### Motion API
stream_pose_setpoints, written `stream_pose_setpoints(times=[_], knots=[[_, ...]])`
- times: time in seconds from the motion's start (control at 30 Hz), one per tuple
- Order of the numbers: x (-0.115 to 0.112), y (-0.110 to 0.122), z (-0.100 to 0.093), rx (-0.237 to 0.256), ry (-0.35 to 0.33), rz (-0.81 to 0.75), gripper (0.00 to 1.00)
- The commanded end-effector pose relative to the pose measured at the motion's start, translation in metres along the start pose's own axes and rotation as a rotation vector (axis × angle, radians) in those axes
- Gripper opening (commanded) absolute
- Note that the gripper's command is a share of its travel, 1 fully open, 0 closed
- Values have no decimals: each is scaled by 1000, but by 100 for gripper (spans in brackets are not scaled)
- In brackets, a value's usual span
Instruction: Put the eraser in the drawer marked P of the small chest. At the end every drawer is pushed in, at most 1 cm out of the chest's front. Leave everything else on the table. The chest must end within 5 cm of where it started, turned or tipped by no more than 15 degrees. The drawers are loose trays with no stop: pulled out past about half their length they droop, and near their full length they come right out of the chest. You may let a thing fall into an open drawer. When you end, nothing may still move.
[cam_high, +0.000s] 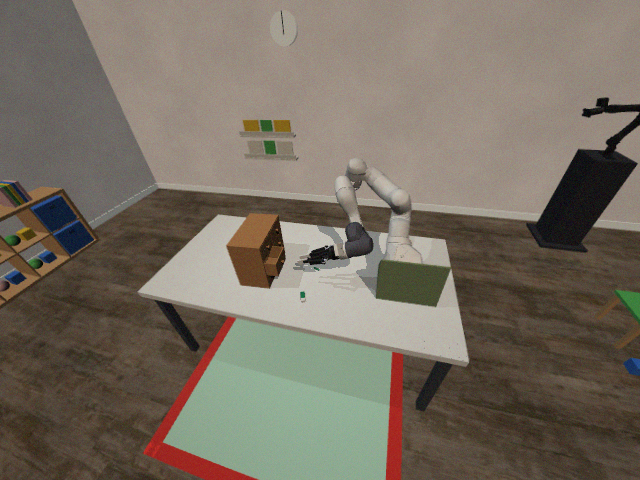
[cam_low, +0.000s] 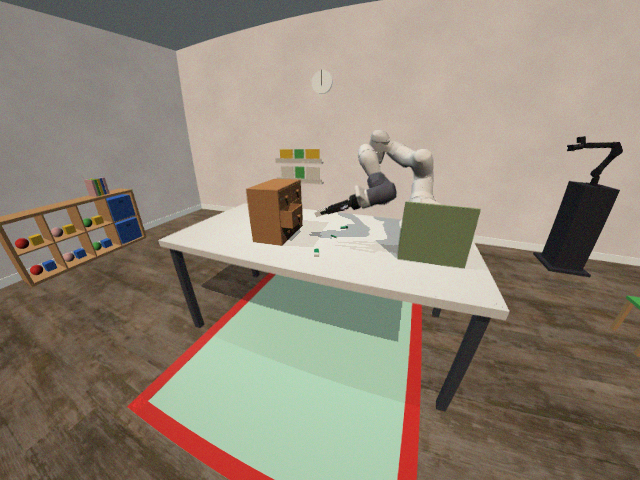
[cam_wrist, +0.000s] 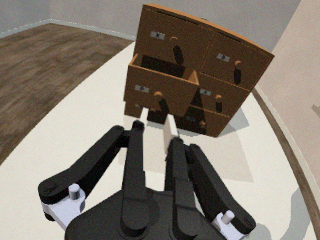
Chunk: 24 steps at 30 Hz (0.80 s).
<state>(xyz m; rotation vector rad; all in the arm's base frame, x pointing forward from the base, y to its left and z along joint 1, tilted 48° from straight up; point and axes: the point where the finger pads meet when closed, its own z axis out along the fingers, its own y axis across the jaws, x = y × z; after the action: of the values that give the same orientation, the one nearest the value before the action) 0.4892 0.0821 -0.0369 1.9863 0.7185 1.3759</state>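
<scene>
The brown chest (cam_high: 250, 266) (cam_low: 264, 217) (cam_wrist: 192, 42) stands upright on the left of the table. Its middle left drawer (cam_high: 273, 267) (cam_low: 290, 219) (cam_wrist: 130, 93) is pulled partly out; the part of its inside that shows is dark. Its label looks like P but is blurred. The other drawers look pushed in. My gripper (cam_high: 303, 261) (cam_low: 318, 213) (cam_wrist: 155, 119) is open by a narrow gap and empty, its fingertips in front of the open drawer's knob, apart from it. A small green and white block (cam_high: 302, 296) (cam_low: 316, 252), seemingly the eraser, lies on the table nearer the front edge.
Small green things (cam_low: 343, 227) (cam_low: 333, 236) lie on the table below the gripper. A green upright panel (cam_high: 412, 282) (cam_low: 438, 234) stands at the right, in front of the arm's base. The white table's (cam_high: 356, 330) (cam_low: 372, 279) front edge runs beyond the block.
</scene>
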Motion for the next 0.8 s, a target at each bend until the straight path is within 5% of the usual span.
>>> stream_pose_setpoints(times=[0.0, 0.3, 0.77], knots=[[-1, 0, -3, 1, -33, -5, 20], [3, 0, -13, 1, -125, -5, 20], [17, 0, -46, 0, -427, -5, 20]])
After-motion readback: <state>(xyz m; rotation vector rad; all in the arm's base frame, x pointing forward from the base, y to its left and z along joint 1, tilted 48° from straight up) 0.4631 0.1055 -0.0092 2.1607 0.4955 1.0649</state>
